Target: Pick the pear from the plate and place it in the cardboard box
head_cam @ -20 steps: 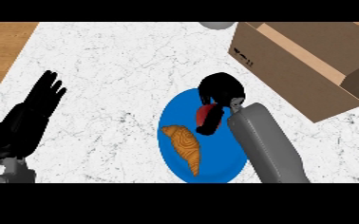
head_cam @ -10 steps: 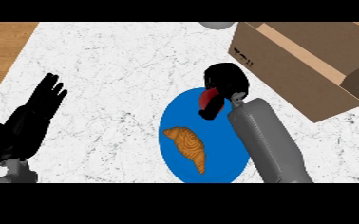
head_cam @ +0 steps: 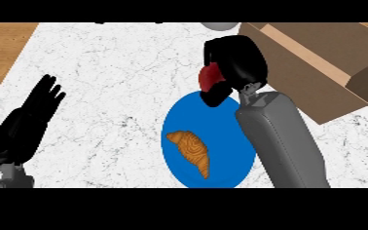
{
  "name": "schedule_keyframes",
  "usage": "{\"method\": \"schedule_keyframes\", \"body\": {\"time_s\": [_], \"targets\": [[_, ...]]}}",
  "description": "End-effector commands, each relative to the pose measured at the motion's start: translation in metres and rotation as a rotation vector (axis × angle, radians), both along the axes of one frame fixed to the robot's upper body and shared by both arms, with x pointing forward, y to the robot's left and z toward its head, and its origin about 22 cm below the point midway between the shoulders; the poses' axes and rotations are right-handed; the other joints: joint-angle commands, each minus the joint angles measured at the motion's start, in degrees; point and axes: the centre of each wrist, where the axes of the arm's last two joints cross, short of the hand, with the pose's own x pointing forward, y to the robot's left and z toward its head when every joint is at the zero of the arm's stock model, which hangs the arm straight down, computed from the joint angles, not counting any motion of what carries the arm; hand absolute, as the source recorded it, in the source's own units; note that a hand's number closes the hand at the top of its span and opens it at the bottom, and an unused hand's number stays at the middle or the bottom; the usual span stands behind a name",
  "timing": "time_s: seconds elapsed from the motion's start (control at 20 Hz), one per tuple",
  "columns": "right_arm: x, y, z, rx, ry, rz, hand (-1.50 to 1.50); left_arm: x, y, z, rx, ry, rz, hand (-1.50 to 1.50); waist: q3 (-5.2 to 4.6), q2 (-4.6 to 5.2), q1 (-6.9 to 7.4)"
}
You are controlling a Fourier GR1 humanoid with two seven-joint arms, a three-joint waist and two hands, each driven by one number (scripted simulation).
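My right hand (head_cam: 236, 64) is curled round a red pear (head_cam: 209, 76), of which only a small red part shows at the hand's left side. The hand hangs over the far rim of the blue plate (head_cam: 179, 168), just left of the open cardboard box (head_cam: 309, 63) at the upper right. My left hand (head_cam: 32, 119) rests open at the left edge with its fingers pointing up.
A croissant (head_cam: 193, 150) lies on the plate's left part. A grey round object (head_cam: 219, 26) peeks in at the counter's far edge. A strip of wooden surface (head_cam: 14, 41) borders the marble counter at the upper left.
My right hand has risen off the plate with the pear and moved up and toward the box. The left hand has kept its place.
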Motion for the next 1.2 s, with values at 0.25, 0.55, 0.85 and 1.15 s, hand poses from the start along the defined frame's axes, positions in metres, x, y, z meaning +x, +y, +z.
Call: {"method": "schedule_keyframes", "body": {"time_s": [0.25,0.55,0.85,1.15], "targets": [[-0.035,-0.026,0.097,0.119,-0.264,-0.212,1.5,0.01,-0.001,-0.006,-0.008,-0.018,0.006,0.0,-0.02,0.08,-0.51],[-0.008,-0.05,0.117,0.126,-0.285,-0.352,1.5,0.0,-0.011,-0.01,0.008,-0.005,-0.012,0.0,-0.01,0.33,0.64],[0.032,-0.094,0.107,0.041,-0.27,-0.357,1.5,0.017,0.0,-0.004,0.002,-0.008,-0.009,0.0,-0.01,0.55,0.66],[0.049,-0.127,0.068,0.055,-0.288,-0.347,1.5,-0.001,-0.012,0.008,0.01,-0.03,0.0,0.0,0.03,0.5,1.06]]}}
